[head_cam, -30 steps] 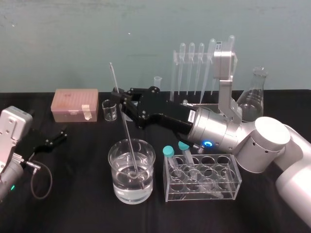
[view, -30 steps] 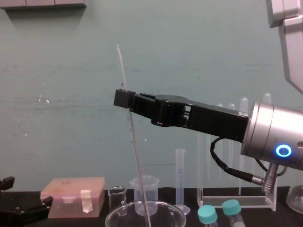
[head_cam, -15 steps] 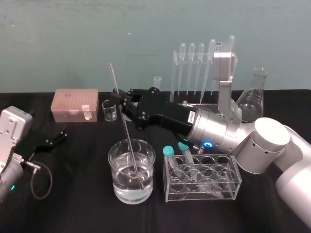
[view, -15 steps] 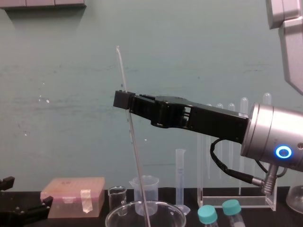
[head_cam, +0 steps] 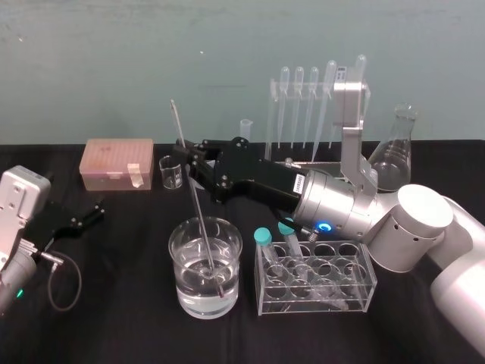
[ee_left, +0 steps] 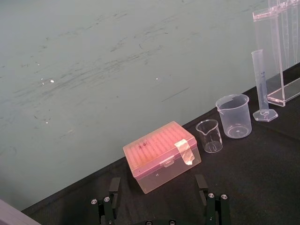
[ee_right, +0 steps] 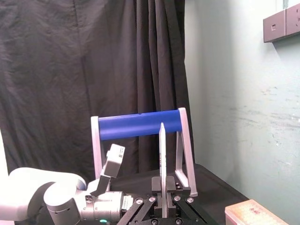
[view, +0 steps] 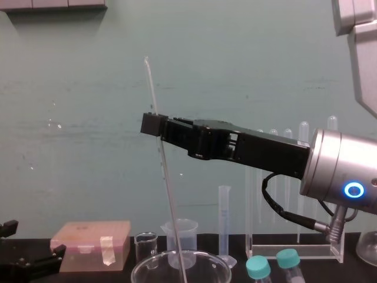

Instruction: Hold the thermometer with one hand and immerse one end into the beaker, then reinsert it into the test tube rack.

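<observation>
The thermometer is a long thin glass rod that leans slightly, with its lower end dipped in the water of the beaker. My right gripper is shut on the rod's upper part, above and behind the beaker. From the chest, the thermometer runs down from the right gripper into the beaker. The pipette stand, a tall clear frame with pipettes hanging in it, stands at the back behind my right arm. At the table's left my left gripper rests open with nothing in it.
A pink box and a tiny glass beaker sit at the back left. A plastic spouted beaker and a graduated cylinder stand nearby. A low clear rack with blue-capped tubes is right of the beaker, and a flask at back right.
</observation>
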Robot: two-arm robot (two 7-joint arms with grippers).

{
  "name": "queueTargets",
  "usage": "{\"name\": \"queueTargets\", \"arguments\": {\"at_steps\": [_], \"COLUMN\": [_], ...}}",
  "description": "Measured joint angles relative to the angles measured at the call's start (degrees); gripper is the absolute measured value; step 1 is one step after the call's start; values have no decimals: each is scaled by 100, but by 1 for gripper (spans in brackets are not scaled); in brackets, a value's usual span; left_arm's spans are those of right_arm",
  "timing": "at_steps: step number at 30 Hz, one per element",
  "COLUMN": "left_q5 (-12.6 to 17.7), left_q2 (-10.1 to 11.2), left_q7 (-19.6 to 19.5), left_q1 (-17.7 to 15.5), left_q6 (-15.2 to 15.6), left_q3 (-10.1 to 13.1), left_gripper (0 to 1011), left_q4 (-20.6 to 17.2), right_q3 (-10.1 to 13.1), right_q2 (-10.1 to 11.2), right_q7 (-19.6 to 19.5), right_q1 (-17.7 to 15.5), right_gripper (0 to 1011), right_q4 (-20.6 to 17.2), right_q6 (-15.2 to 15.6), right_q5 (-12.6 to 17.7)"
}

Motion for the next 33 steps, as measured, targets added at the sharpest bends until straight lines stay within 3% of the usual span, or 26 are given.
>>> {"name": "queueTargets", "arguments": {"at_steps": [33], "left_q5": [0], "left_q2": [0], "left_q7": [0], "left_q1": [0], "left_q6": [0], "left_q3": [0], "left_gripper": [1008], "left_q4": [0], "right_q3": [7], "right_q2": [40], "right_q7": [-44], "right_q1": [-59], "right_gripper": [56], "right_q4": [-105], "right_q6": [17], "right_q5": [-5]}}
